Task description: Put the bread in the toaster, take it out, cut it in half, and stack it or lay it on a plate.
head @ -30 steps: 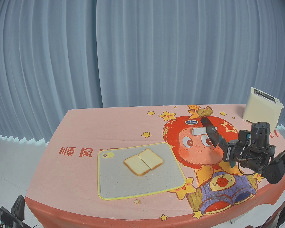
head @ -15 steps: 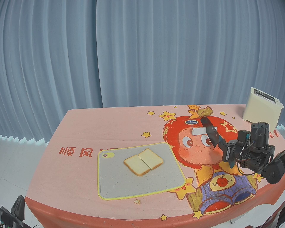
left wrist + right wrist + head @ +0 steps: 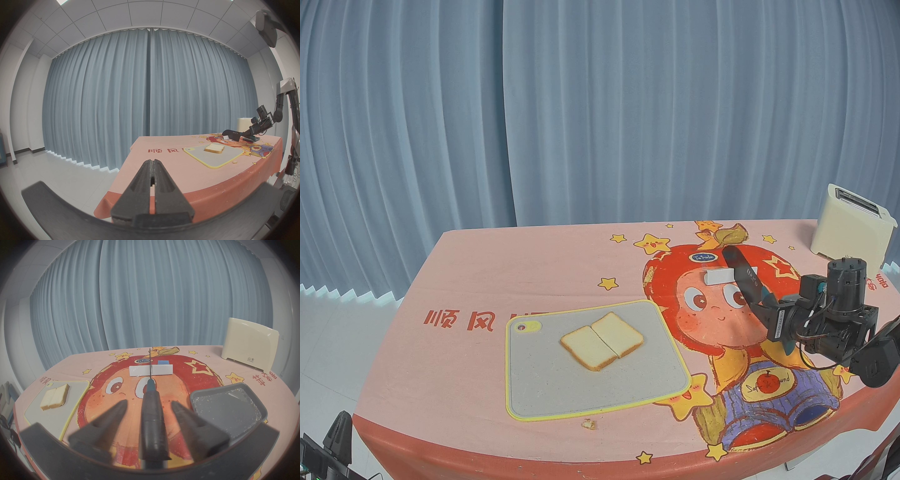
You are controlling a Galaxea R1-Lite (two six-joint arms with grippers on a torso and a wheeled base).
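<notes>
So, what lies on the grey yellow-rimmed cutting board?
On the grey yellow-rimmed cutting board, two pale bread halves lie flat, side by side. The board around them is bare.

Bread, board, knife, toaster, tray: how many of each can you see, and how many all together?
Bread pieces: 2
Cutting board: 1
Knife: 1
Toaster: 1
Tray: 1
Total: 6

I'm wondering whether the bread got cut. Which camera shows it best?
The head view: from above, the bread shows as two halves side by side on the cutting board. Both wrist views show it far off, at a low angle.
</notes>
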